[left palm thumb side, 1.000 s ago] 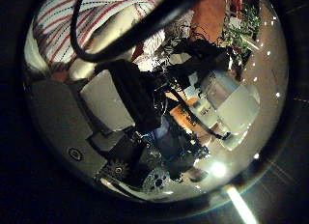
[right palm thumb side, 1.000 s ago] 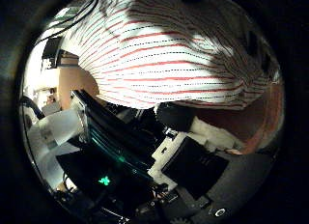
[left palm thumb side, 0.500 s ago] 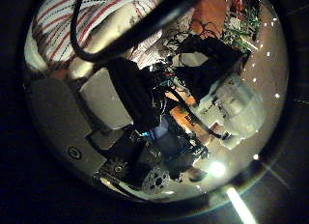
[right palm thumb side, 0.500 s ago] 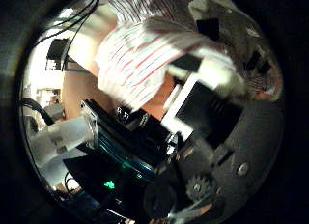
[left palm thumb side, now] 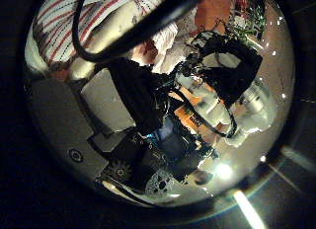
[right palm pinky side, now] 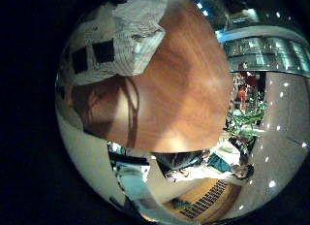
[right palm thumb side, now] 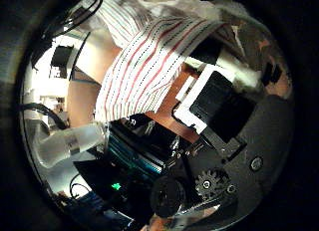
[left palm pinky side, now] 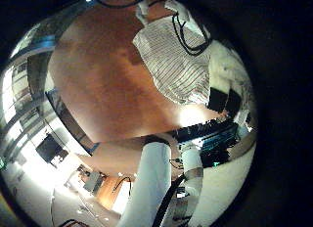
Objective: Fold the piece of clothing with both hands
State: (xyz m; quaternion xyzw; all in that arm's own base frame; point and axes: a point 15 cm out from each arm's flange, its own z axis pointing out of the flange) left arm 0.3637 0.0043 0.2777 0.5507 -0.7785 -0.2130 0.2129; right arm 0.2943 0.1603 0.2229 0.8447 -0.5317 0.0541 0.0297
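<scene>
The white garment with thin red and dark stripes (left palm pinky side: 174, 59) lies on the brown wooden bench (left palm pinky side: 108, 80), taking up one end of it while the rest of the board is bare. In the right little-finger palm view the same striped cloth (right palm pinky side: 121, 31) sits at the bench's (right palm pinky side: 184, 89) edge with black and white parts of the right hand's fingers (right palm pinky side: 92, 52) lying over it. In the right thumb palm view the cloth (right palm thumb side: 150, 62) hangs in a raised, bunched fold right beside the right hand (right palm thumb side: 214, 107), whose fingers curl against it and pinch it. In the left thumb palm view the left hand (left palm thumb side: 133, 96) has striped cloth (left palm thumb side: 84, 17) close above its bent fingers; whether they clamp it I cannot tell
</scene>
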